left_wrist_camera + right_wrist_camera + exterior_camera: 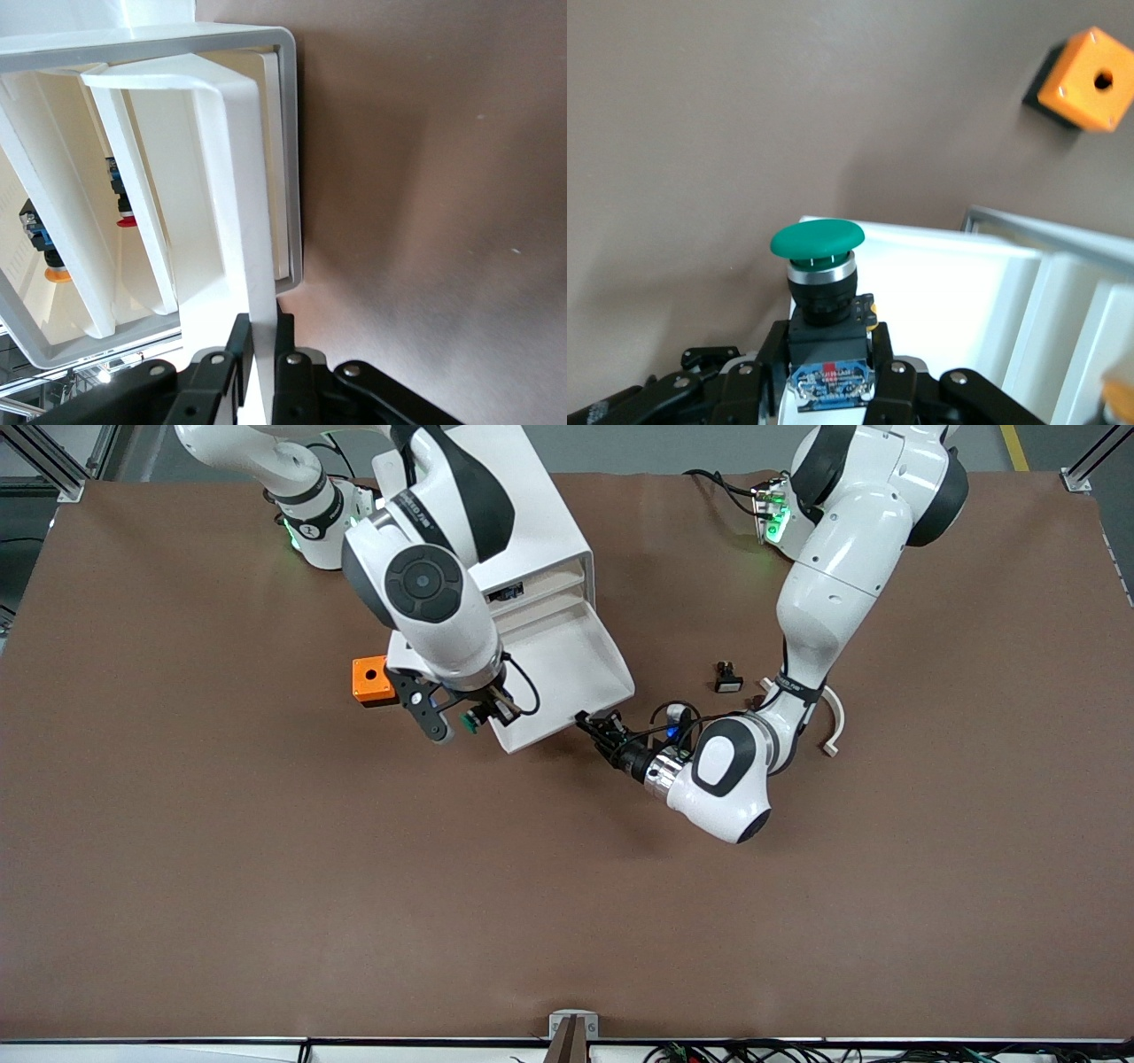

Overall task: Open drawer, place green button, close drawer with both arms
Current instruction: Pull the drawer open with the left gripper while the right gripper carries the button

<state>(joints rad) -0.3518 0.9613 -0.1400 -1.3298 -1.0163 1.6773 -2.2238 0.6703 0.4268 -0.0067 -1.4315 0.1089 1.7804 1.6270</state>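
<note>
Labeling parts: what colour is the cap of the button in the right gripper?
Green cap on the button; clearest in the right wrist view.

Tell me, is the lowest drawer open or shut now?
Open. The drawer is pulled far out of the cabinet, its tray bare; the left gripper grips its front, and the right gripper holds the button.

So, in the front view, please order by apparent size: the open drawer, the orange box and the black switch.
1. the drawer, by far the largest.
2. the orange box.
3. the black switch, smallest.
All three rest on the table, so nearness hardly affects this.
</note>
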